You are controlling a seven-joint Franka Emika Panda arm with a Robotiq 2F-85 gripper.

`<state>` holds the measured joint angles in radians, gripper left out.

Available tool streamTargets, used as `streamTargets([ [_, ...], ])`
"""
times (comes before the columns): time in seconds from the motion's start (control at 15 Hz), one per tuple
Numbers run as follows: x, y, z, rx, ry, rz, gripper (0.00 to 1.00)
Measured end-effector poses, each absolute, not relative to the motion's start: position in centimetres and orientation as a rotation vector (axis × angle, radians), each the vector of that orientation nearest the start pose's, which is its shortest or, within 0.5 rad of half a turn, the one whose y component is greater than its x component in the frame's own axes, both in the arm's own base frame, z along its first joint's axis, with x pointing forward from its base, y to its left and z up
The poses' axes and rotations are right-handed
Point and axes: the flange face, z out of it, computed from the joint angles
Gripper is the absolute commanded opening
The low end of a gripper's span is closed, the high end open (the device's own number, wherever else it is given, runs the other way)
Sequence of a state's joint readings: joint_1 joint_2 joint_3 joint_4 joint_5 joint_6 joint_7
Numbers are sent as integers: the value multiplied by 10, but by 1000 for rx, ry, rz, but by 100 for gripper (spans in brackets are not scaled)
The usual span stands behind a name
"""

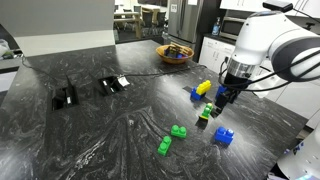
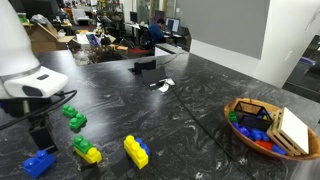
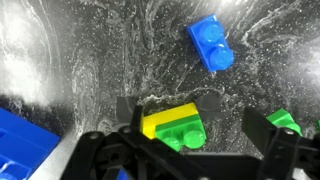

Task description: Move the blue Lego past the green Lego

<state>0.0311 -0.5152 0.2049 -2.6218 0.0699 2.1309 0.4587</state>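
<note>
On the dark marbled table [image 1: 100, 130], the gripper [image 3: 190, 140] is held above a yellow-and-green brick [image 3: 180, 122]. Its fingers are spread wide and nothing is gripped. A larger blue block [image 3: 20, 145] is seen at the lower left of the wrist view. The task is judged barely begun. The blue Lego [image 3: 212, 45] is untouched, lying alone ahead of the gripper, beyond that brick and well apart from the fingers. A green Lego [image 3: 287, 120] is seen off to the side and has not yet been passed.
</note>
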Motion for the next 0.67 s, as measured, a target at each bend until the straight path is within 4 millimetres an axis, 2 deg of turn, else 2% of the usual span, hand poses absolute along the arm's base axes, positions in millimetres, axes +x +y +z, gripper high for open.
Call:
streamTargets([
  [0.67,367,90,413,-3142,460,-41,100],
])
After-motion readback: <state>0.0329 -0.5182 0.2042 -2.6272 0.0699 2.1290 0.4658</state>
